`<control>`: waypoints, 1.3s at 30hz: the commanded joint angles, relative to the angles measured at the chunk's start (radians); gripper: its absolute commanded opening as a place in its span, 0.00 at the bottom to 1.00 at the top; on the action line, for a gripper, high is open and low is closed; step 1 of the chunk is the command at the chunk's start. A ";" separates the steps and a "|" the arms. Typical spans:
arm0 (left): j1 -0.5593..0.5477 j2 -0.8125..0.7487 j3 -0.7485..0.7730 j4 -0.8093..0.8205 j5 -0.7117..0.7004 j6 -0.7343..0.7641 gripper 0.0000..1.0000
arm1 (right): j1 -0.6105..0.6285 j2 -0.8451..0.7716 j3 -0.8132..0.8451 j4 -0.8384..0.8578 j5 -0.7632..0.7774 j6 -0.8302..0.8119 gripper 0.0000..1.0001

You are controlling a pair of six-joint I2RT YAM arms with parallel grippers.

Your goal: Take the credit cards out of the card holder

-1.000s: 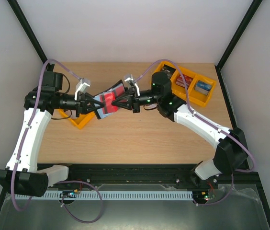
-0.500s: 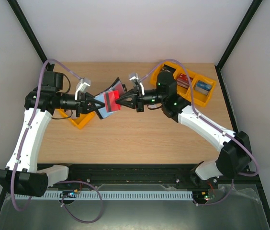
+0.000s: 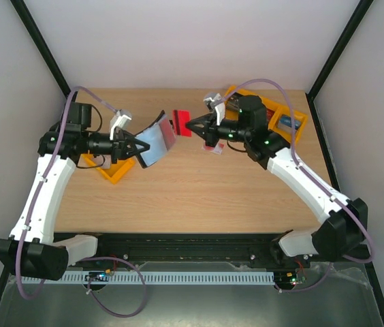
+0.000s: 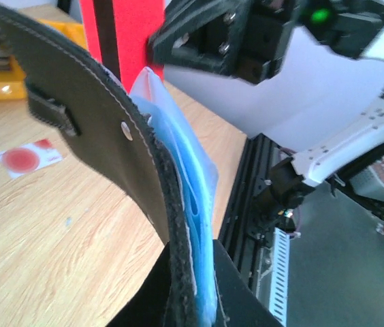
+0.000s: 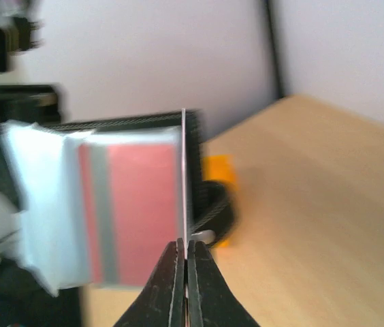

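My left gripper [image 3: 135, 148] is shut on the black card holder [image 3: 150, 143] and holds it open above the table, its blue clear pockets facing right. In the left wrist view the holder [image 4: 97, 116] curves up from the jaws of that gripper [image 4: 195, 266]. My right gripper [image 3: 190, 127] is shut on a red credit card [image 3: 180, 124] with a dark stripe, held clear of the holder. That card is edge-on in the right wrist view [image 5: 184, 177], above the gripper [image 5: 186, 248]. A pale card with a red blotch [image 3: 214, 148] lies on the table, also in the left wrist view [image 4: 30, 157].
A yellow tray [image 3: 293, 139] with stacks of cards stands at the back right. Another yellow tray [image 3: 114, 172] lies under the left arm. A red edge [image 3: 168, 136] shows in the holder's pocket.
My right gripper has drawn back to the right and toward the back, pulling the red card fully out of the holder. The left gripper has kept hold of the holder, almost in place.
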 commanded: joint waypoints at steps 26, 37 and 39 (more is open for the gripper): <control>0.069 -0.032 -0.087 0.195 -0.147 -0.224 0.02 | 0.354 0.188 -0.507 1.815 1.371 -2.357 0.02; 0.085 -0.034 -0.093 0.209 -0.150 -0.240 0.02 | 0.318 -0.045 -0.501 0.555 1.438 -1.340 0.02; 0.088 -0.033 -0.097 0.210 -0.145 -0.240 0.02 | 0.287 -0.008 -0.450 0.406 1.373 -1.150 0.02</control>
